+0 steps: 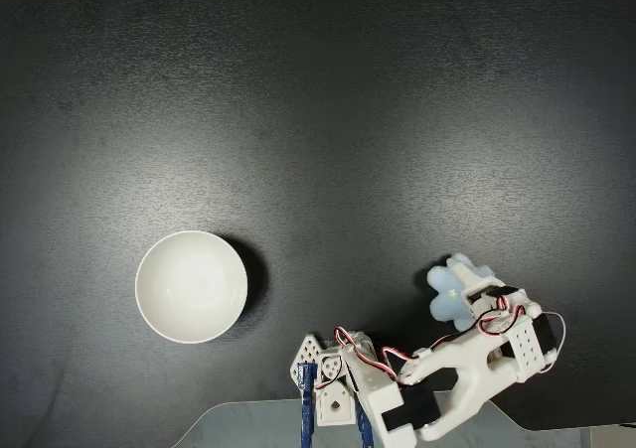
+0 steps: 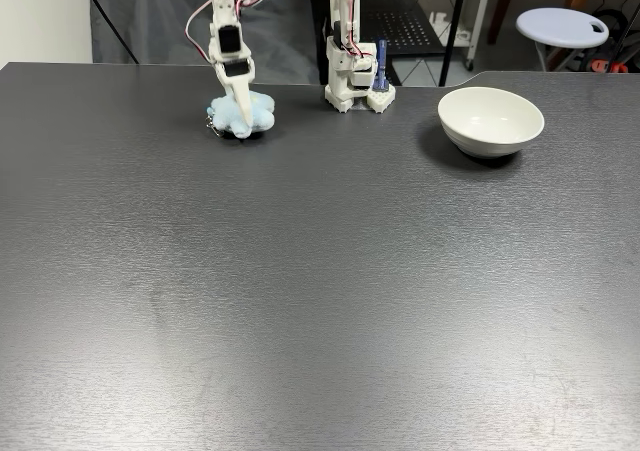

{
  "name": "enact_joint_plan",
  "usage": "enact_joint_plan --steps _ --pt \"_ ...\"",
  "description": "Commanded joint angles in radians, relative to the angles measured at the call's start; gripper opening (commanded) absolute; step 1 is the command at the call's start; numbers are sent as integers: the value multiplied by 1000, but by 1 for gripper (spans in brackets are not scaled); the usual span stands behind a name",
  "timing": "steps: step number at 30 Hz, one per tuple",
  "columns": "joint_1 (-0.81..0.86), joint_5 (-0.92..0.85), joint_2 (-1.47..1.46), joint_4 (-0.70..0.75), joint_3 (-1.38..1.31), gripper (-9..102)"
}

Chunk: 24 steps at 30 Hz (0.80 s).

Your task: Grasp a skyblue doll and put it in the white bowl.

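Gripper (image 2: 243, 114): mine, white, two fingers, pointed steeply down onto the doll (image 2: 241, 117). One finger (image 2: 241, 99) shows as a tapering blade across the doll's front in the fixed view from the table's far side; the other is hidden behind the fluff. Whether the fingers have closed on the doll or merely straddle it, I cannot tell. Steep approach judged deliberate: the toy is low and soft, best taken from above.

Doll: pale sky-blue, lumpy, resting on the table (image 2: 320, 301), not lifted as far as I can judge. In the fixed view from above it (image 1: 455, 287) pokes out past my wrist, close to the table's near edge.

Arm base (image 2: 352, 83): just beside the doll, between it and the bowl, so the reach is short and folded.

Bowl (image 2: 491, 121): white, glossy, upright, nothing in it. Stands well apart from the doll on the base's other side; in the view from above it (image 1: 191, 286) sits at left.

Task status, by my judgement: grasp stage, carry not begun.
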Motion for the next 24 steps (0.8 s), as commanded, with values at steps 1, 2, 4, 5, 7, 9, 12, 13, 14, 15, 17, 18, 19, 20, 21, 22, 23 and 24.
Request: enact_joint_plan --steps 1,2,4,5,7,9,12,13,14,15,17,18,19,20,21,22,23,24 --pt "9 5 2 2 -9 47" --pt "9 5 2 2 -9 47" --pt "9 5 2 0 -9 47" --pt "12 5 2 0 -9 47" --pt "20 5 2 0 -9 46" --pt "21 5 2 0 -9 45" --pt "21 5 9 0 -14 35" --pt "21 5 11 0 -15 29" --pt "21 5 11 0 -17 21" --pt "21 6 11 0 -20 12" --pt "23 6 8 0 -20 -3" --pt "23 6 8 0 -18 -3" --pt "23 6 8 0 -14 -1" --pt "23 6 9 0 -11 2" --pt "23 6 9 0 -9 2" --pt "23 8 12 2 -8 0" --pt "21 9 15 2 -12 -1" --pt "14 17 18 3 -25 -2"
